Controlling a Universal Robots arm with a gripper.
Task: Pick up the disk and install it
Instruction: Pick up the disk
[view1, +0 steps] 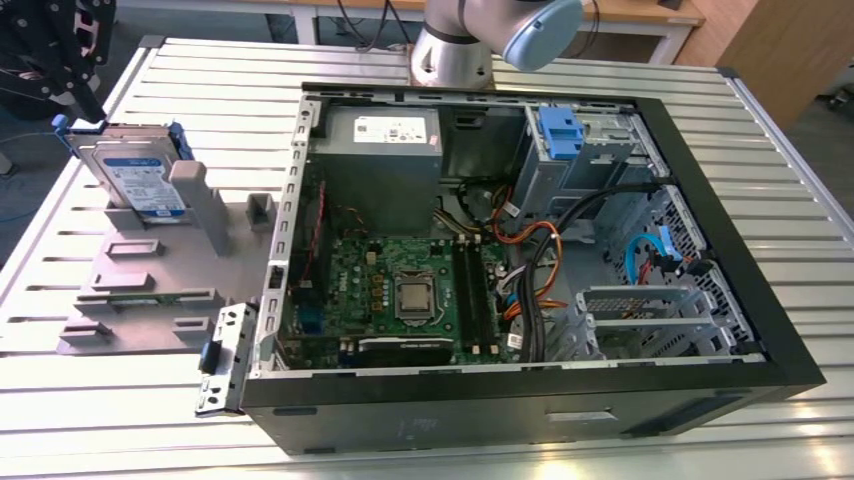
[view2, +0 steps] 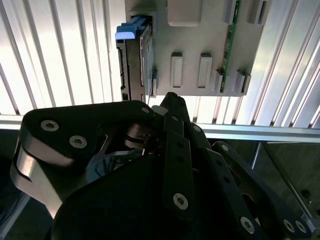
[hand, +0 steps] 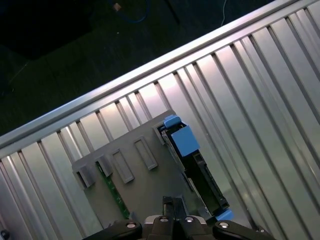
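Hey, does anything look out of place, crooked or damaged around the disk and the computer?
Nothing stands out. The disk stands on edge in a slot of the grey holder, beside the open computer case, with no damage that shows.

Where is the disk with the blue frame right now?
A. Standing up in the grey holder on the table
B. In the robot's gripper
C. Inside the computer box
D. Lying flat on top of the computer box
A: the disk stands on edge in the grey holder on the table, outside the open computer case, at the exterior view's left.
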